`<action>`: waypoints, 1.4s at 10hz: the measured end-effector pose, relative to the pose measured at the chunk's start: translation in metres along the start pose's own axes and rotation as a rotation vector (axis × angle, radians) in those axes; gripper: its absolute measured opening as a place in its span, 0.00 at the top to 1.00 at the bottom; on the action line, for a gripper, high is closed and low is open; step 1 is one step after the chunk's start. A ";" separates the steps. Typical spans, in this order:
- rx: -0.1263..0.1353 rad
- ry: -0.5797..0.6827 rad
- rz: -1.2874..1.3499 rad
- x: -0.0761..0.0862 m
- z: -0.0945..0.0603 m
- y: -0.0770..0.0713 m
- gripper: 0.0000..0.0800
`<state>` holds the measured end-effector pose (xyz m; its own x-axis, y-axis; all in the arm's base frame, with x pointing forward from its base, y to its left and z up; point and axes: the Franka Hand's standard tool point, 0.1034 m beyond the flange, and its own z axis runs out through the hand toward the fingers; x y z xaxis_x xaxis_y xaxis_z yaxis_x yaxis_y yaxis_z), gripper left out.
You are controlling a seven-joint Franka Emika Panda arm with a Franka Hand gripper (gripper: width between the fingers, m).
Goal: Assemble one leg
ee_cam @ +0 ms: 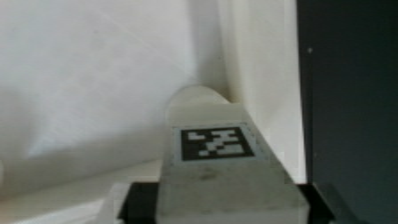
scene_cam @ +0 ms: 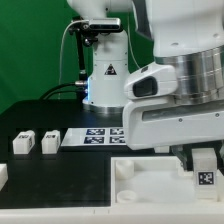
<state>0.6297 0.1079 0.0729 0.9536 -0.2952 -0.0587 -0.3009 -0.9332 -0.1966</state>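
My gripper is shut on a leg, a small white block with a black-and-white tag facing the camera. It holds the leg over the near right part of the large flat white square piece. In the wrist view the leg runs out from between the two dark fingers. Its far end lies against that white piece, close to a raised wall. Whether the leg touches the piece I cannot tell. Two more legs lie on the black table at the exterior view's left.
The marker board lies on the table behind the white piece. Another small white part shows at the left edge. The arm's base stands at the back. The arm's bulky wrist fills the right.
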 end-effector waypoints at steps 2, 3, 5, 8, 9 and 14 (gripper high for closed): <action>0.008 -0.006 0.035 -0.001 0.000 0.001 0.63; -0.066 0.011 -0.106 -0.004 0.001 -0.004 0.63; -0.080 0.016 -0.119 -0.004 0.001 -0.003 0.63; -0.071 0.028 0.026 -0.003 0.000 -0.004 0.63; -0.065 0.038 0.135 -0.004 0.002 -0.003 0.63; -0.065 0.042 0.240 -0.005 0.002 -0.004 0.63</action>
<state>0.6262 0.1137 0.0718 0.8545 -0.5166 -0.0548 -0.5193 -0.8464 -0.1182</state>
